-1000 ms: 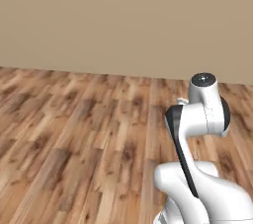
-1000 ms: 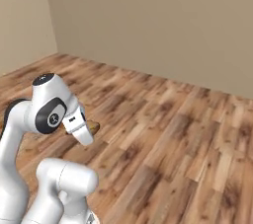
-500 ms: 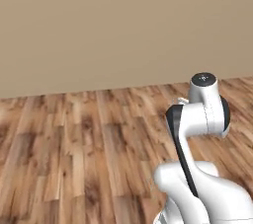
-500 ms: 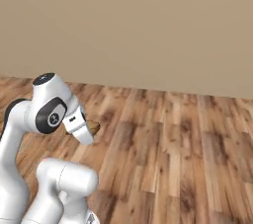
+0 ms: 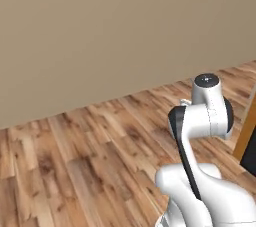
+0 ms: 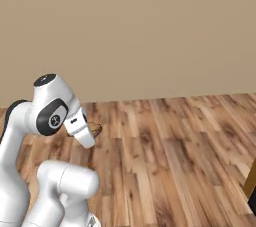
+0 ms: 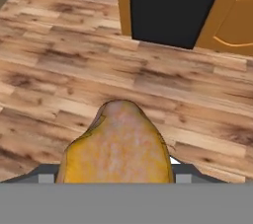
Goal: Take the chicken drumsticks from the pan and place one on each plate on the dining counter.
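Jaws clamped on one golden-brown chicken drumstick (image 7: 117,146), its mottled yellow bulk rising between them in the hand view and hiding most of both fingertips. Seen from the right base camera, a small brown end of the drumstick (image 6: 95,130) pokes out beside the white hand, where the gripper (image 6: 89,134) hangs low at the arm's side, well above the floor.

Beneath the held piece runs a wood-plank floor (image 7: 59,70) of warm brown boards with darker knots. Beyond it in the hand view stands a tall black panel (image 7: 173,6), flanked by orange cabinet fronts (image 7: 232,16), one on each side of the dark opening.

From both base cameras the white arm (image 5: 202,121) is folded close over its base, its dark-jointed elbow raised. Behind it a plain beige wall (image 5: 100,31) meets the floor, and an orange edge (image 5: 246,131) of a cabinet shows at the right margin of the left base view.
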